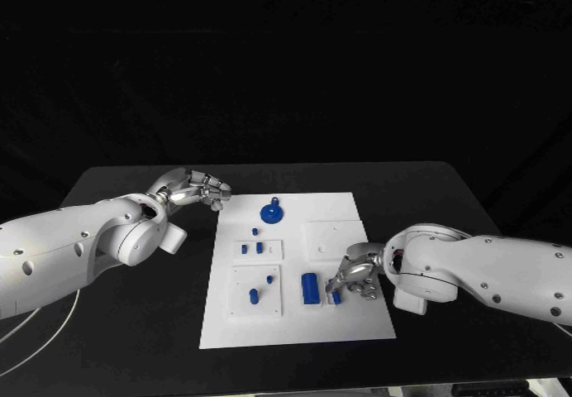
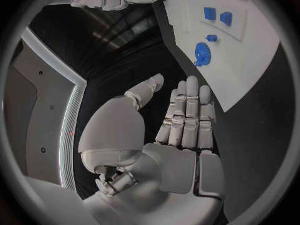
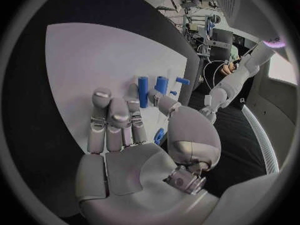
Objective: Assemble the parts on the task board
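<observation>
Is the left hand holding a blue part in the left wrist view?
No: the left hand lies flat and open over the black table, holding nothing.

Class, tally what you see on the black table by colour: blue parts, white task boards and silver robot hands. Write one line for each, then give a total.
blue parts: 8
white task boards: 5
silver hands: 2, the left hand and the right hand
Total: 15
</observation>
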Robot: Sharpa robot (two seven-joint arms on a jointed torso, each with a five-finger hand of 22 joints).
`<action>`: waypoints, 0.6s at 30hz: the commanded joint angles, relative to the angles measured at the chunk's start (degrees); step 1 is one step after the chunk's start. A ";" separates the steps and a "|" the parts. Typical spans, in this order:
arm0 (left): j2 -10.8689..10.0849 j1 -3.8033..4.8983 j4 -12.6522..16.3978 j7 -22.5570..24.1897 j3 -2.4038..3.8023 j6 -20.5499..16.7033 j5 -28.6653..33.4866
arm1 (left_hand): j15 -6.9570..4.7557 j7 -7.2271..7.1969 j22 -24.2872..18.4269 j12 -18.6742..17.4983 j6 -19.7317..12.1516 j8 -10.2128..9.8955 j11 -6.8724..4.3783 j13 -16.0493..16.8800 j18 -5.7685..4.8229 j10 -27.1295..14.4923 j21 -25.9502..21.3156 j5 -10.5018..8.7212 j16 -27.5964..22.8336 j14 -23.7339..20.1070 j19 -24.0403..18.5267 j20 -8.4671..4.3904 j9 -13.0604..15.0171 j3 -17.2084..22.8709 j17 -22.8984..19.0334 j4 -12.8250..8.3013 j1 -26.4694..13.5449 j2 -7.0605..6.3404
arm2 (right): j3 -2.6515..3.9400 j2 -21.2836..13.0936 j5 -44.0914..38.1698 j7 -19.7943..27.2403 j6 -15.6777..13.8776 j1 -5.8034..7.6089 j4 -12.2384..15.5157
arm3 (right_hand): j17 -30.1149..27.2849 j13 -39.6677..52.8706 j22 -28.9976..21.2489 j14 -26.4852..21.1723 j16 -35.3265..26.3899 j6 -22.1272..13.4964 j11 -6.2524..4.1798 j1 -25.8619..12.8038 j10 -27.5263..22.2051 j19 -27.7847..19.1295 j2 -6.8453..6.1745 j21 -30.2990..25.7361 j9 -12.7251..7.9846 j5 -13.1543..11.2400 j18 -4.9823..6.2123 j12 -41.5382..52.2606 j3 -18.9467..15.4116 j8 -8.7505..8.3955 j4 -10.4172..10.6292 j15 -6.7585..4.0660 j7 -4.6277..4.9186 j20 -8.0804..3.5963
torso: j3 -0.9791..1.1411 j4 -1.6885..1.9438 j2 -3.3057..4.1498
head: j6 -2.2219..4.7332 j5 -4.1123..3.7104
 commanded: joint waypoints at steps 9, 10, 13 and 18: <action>0.03 0.02 0.07 0.27 0.03 0.74 0.27 | 0.04 0.06 0.09 -0.27 -0.42 -0.07 0.09 0.09 0.68 -0.32 -0.27 -0.24 -0.32 0.20 0.13 0.23 -0.09 -0.12 0.08 0.34 -0.41 0.00 | 0.01 0.61 0.23 0.87 0.29 -0.18 -0.31 | -0.10 0.10 -0.05 -0.18 0.19 -0.33 0.02 -0.35 -0.02 0.10 -0.10 0.34 -0.06 -0.31 0.78 -0.32 -0.54 -0.35 -0.02 -0.41 0.30 -0.44 | -0.01 0.05 0.01 | -0.12 0.21; 0.03 0.02 0.07 0.27 0.03 0.74 0.27 | 0.04 0.06 0.10 -0.27 -0.43 -0.07 0.09 0.09 0.68 -0.32 -0.27 -0.24 -0.32 0.20 0.13 0.23 -0.09 -0.12 0.08 0.34 -0.41 0.00 | 0.01 0.65 0.22 0.88 0.29 -0.20 -0.33 | -0.11 0.11 -0.05 -0.20 0.18 -0.38 0.04 -0.67 -0.06 0.07 -0.48 0.33 -0.06 -0.31 0.78 -0.34 -0.94 -0.37 0.04 -0.40 0.32 -0.42 | 0.00 0.04 0.01 | -0.12 0.22; -0.07 0.03 0.21 0.19 0.03 0.74 0.27 | 0.04 0.06 0.10 -0.27 -0.43 -0.08 0.09 0.09 0.68 -0.33 -0.28 -0.25 -0.34 0.19 0.13 0.23 -0.10 -0.12 0.10 0.35 -0.42 0.00 | 0.01 0.59 -0.04 0.88 0.30 -0.25 -0.28 | -0.13 0.15 -0.06 -0.25 0.16 -0.49 0.07 -1.56 -0.16 0.00 -1.46 0.32 -0.06 -0.31 0.78 -0.37 -2.26 -0.40 0.15 -0.37 0.35 -0.41 | 0.01 0.01 0.01 | -0.16 0.31; -0.06 0.03 0.14 0.19 0.03 0.71 0.27 | 0.04 0.06 0.11 -0.28 -0.44 -0.08 0.09 0.09 0.68 -0.33 -0.29 -0.25 -0.36 0.19 0.13 0.23 -0.10 -0.12 0.12 0.36 -0.42 -0.02 | 0.01 0.56 -0.31 0.96 0.28 -0.26 -0.32 | -0.15 0.22 -0.08 -0.34 0.14 -0.62 0.05 -2.70 -0.29 -0.13 -2.64 0.27 -0.02 -0.31 0.78 -0.40 -4.52 -0.40 0.11 -0.40 0.34 -0.51 | 0.01 0.00 0.02 | -0.15 0.42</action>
